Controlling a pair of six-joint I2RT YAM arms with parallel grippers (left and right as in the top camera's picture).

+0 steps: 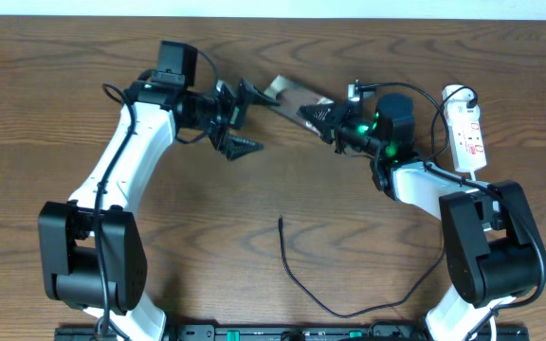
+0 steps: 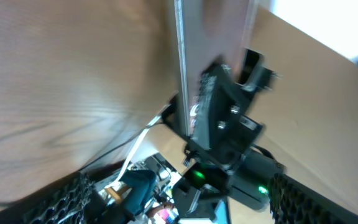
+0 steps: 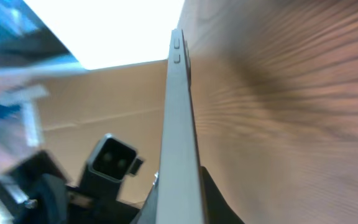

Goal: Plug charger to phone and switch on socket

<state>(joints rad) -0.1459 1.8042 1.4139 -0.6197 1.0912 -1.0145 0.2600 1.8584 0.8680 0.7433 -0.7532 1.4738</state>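
The right claw (image 1: 317, 114) is clamped on one end of the phone (image 1: 290, 93), seemingly handing it over; the left claw (image 1: 244, 120), spread apart, faces the other end.

A: Where is free room around the phone (image 1: 287, 91)?

B: Below the phone the tabletop (image 1: 207, 218) is bare wood, down to the charger (image 1: 297, 279), whose thin cable curves well below it. Above the phone a bare strip runs to the tabletop edge.

A: And what stands in the way?

B: The right gripper (image 1: 318, 114) is clamped on the phone's right end. Just left of the phone the left gripper (image 1: 246, 121) stands with fingers (image 1: 245, 145) wide apart, so this side is blocked. The socket (image 1: 469, 133) lies well right of the phone, past the right gripper.
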